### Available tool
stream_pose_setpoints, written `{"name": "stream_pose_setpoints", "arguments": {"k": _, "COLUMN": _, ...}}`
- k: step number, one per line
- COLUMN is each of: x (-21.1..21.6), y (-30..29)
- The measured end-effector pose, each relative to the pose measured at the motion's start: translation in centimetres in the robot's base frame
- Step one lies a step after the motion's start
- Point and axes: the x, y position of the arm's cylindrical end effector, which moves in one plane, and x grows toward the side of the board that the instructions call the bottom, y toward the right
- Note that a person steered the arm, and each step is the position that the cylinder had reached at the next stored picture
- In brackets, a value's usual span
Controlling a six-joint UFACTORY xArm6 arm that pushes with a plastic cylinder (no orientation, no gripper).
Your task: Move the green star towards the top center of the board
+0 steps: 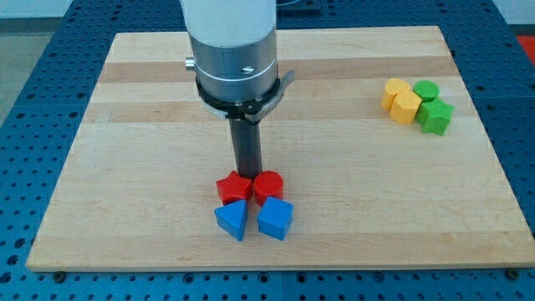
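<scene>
The green star (435, 116) lies at the view's right, upper part of the wooden board (125, 125), touching a green round block (426, 90) above it and a yellow block (406, 107) to its left. My tip (247, 173) stands far to the left of it, near the board's lower middle, right behind a red star (233, 187) and a red round block (268, 186). The rod hangs from the grey arm body (234, 58) over the board's top middle.
A second yellow block (394, 89) sits next to the green round block. Two blue blocks (232, 219) (275, 219) lie just below the red pair, near the board's bottom edge.
</scene>
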Motion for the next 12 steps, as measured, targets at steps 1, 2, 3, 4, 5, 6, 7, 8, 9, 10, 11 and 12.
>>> {"name": "stream_pose_setpoints", "arguments": {"k": 1, "x": -1.6, "y": 0.0}}
{"name": "stream_pose_setpoints", "arguments": {"k": 2, "x": -2.0, "y": 0.0}}
{"name": "stream_pose_setpoints", "arguments": {"k": 3, "x": -2.1, "y": 0.0}}
{"name": "stream_pose_setpoints", "arguments": {"k": 4, "x": -2.3, "y": 0.0}}
{"name": "stream_pose_setpoints", "arguments": {"k": 5, "x": -3.5, "y": 2.4}}
{"name": "stream_pose_setpoints", "arguments": {"k": 6, "x": -3.6, "y": 6.9}}
{"name": "stream_pose_setpoints", "arguments": {"k": 7, "x": -3.4, "y": 11.9}}
{"name": "stream_pose_setpoints", "arguments": {"k": 8, "x": -2.8, "y": 16.9}}
{"name": "stream_pose_setpoints", "arguments": {"k": 9, "x": -2.8, "y": 22.6}}
{"name": "stream_pose_setpoints", "arguments": {"k": 10, "x": -2.7, "y": 27.5}}
{"name": "stream_pose_setpoints", "arguments": {"k": 11, "x": -3.7, "y": 29.3}}
{"name": "stream_pose_setpoints", "arguments": {"k": 12, "x": -6.5, "y": 31.1}}
